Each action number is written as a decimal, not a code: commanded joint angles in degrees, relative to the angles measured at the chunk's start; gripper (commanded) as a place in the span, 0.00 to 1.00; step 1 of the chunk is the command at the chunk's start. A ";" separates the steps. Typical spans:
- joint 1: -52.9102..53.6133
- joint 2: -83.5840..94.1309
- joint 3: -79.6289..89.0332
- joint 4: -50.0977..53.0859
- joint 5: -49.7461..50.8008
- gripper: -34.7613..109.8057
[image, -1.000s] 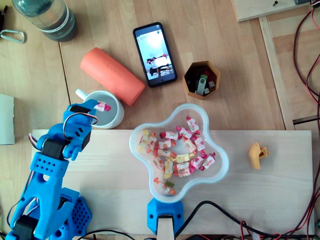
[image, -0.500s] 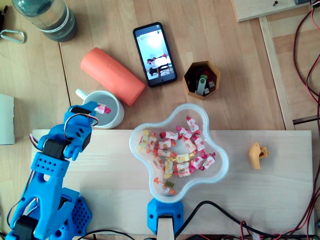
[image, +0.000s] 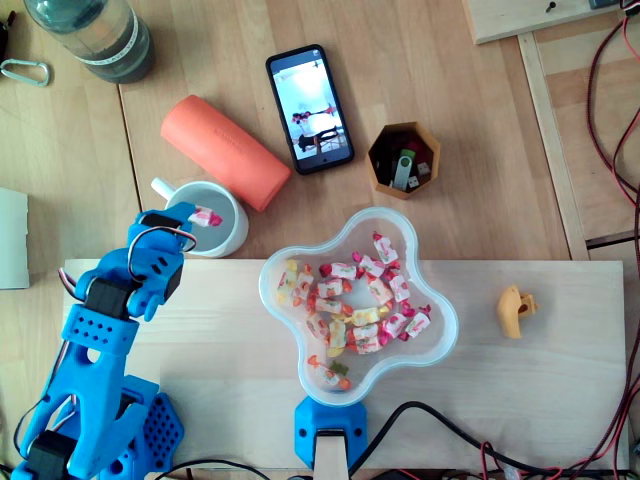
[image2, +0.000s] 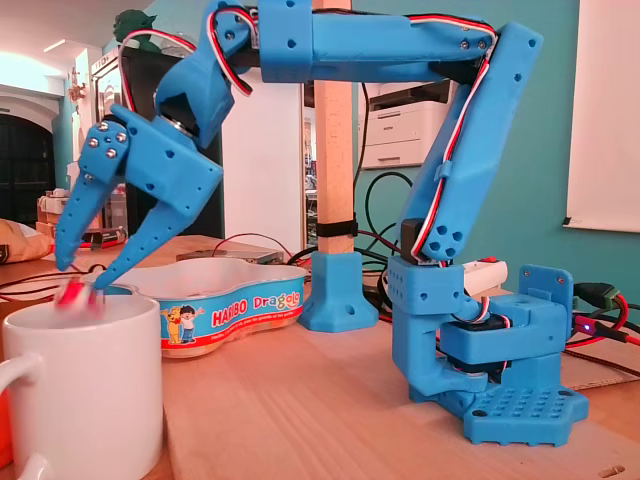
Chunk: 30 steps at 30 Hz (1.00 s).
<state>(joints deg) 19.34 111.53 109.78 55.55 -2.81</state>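
Note:
My blue gripper (image: 195, 213) hangs over the open top of a white mug (image: 230, 238), letting go of a red-and-white wrapped candy (image: 207, 215) at its fingertips. In the fixed view the gripper (image2: 85, 277) points down at the mug (image2: 90, 390), and the candy (image2: 73, 294) sits just at rim height between the two tips. To the right of the mug stands a clear clover-shaped bowl (image: 440, 320) with several more wrapped candies (image: 355, 300); its side carries a printed label (image2: 230, 300).
An orange cylinder (image: 225, 150) lies just behind the mug. A phone (image: 309, 108), a hexagonal wooden cup (image: 404, 160) and a bottle (image: 95, 35) are farther back. A small orange figure (image: 516, 310) rests on the pale board (image: 220, 340). Cables run along the right edge.
The gripper with the candy has opened slightly over the mug since a second ago. The arm has held still since half a second ago.

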 joint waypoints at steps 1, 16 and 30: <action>-0.18 2.72 0.00 -0.44 -0.79 0.36; -1.67 20.74 13.71 -7.21 -0.62 0.43; -16.52 59.68 56.16 -53.96 -0.70 0.43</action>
<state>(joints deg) 4.66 165.15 162.51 8.79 -2.81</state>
